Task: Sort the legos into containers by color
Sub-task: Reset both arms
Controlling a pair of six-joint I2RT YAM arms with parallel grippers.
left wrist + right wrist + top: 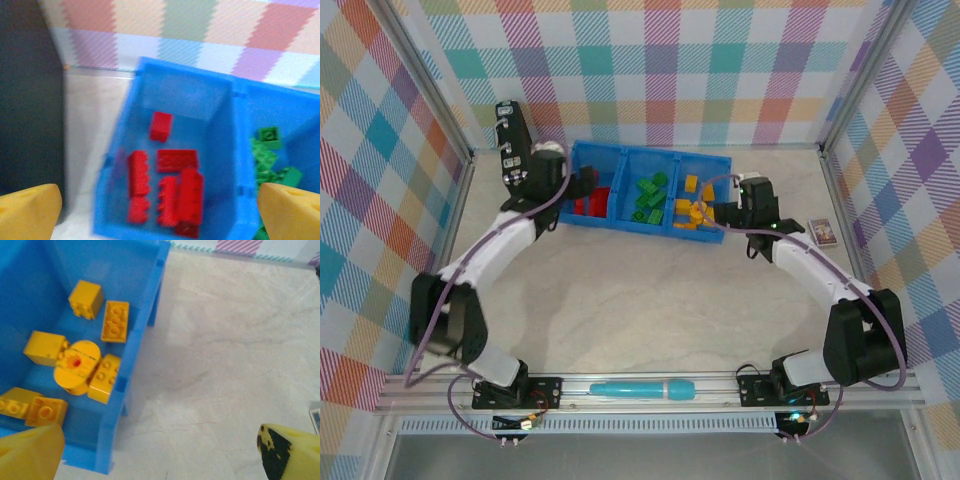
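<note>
The long blue tray (620,150) holds the three containers side by side at the back of the table. Red legos (592,203) lie in the left one, green legos (650,197) in the middle, yellow legos (692,208) in the right. My left gripper (582,185) hovers open over the red legos (170,185), with nothing between its yellow fingertips (30,210). My right gripper (725,212) stands open over bare table just past the tray's right wall (135,355). Beside it lie yellow legos (115,320) and the round yellow piece (75,367).
A teal pen-like cylinder (640,389) lies at the near edge between the arm bases. A small flat block (822,232) sits right of the right arm. A black case (512,140) stands at the back left. Plaid walls enclose the table.
</note>
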